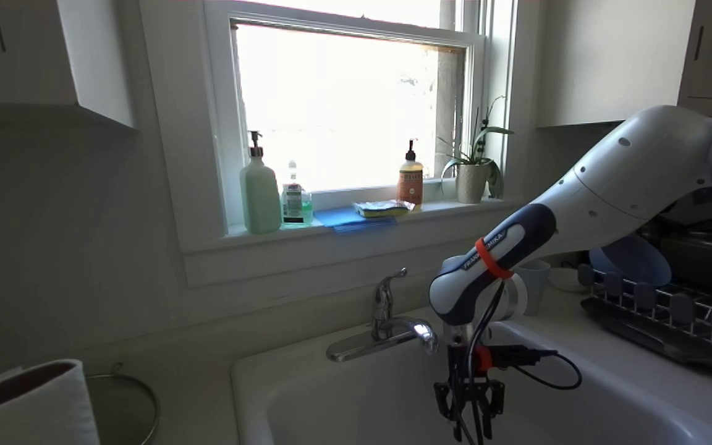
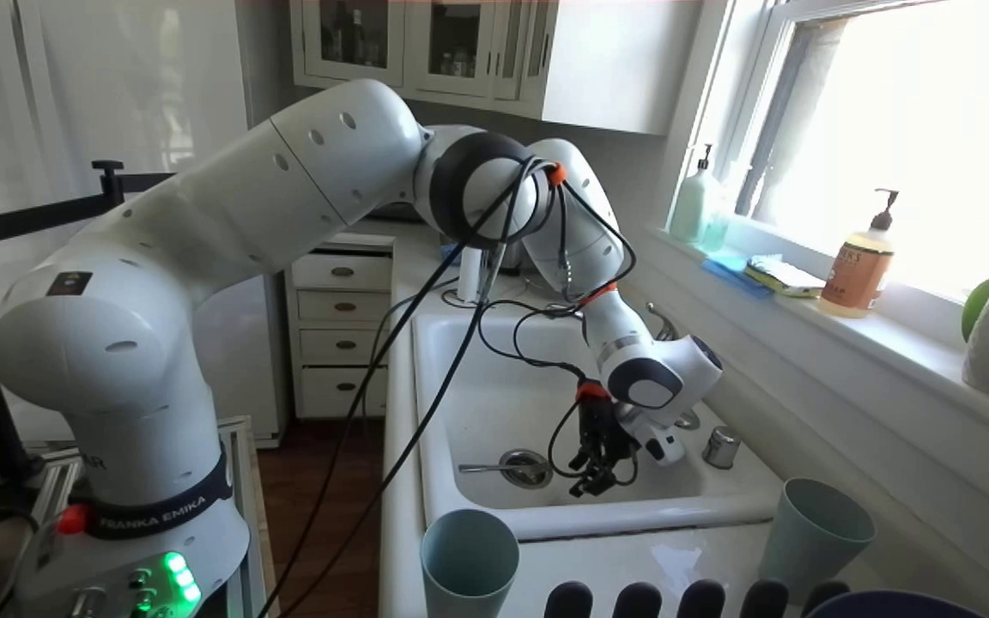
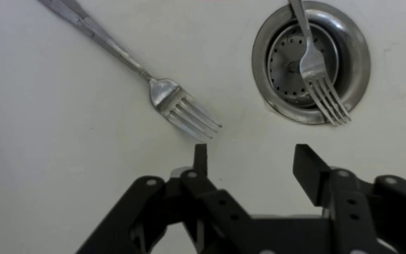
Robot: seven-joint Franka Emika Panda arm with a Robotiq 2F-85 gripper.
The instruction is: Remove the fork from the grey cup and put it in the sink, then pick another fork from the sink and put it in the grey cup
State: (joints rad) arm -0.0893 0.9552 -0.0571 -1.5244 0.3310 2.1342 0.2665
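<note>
Two forks lie in the white sink (image 2: pixel 494 399). In the wrist view, a fork (image 3: pixel 162 92) slants at the left with its tines near my left fingertip; another fork (image 3: pixel 313 65) lies across the drain. My gripper (image 3: pixel 251 151) is open above the basin, with only bare sink showing between its fingers. An exterior view shows the gripper (image 2: pixel 591 482) low in the sink, near the drain. Two pale grey-green cups stand on the counter, a near cup (image 2: pixel 467 554) and a cup by the wall (image 2: pixel 816 536); I cannot tell which is the grey cup. No fork shows in either.
A chrome tap (image 1: pixel 387 334) rises at the sink's back edge, close to the arm. The dish rack (image 1: pixel 671 303) with a blue bowl (image 1: pixel 631 259) stands beside the sink. Bottles and a plant (image 1: pixel 473 179) line the window sill. Cables (image 2: pixel 512 343) hang from the arm.
</note>
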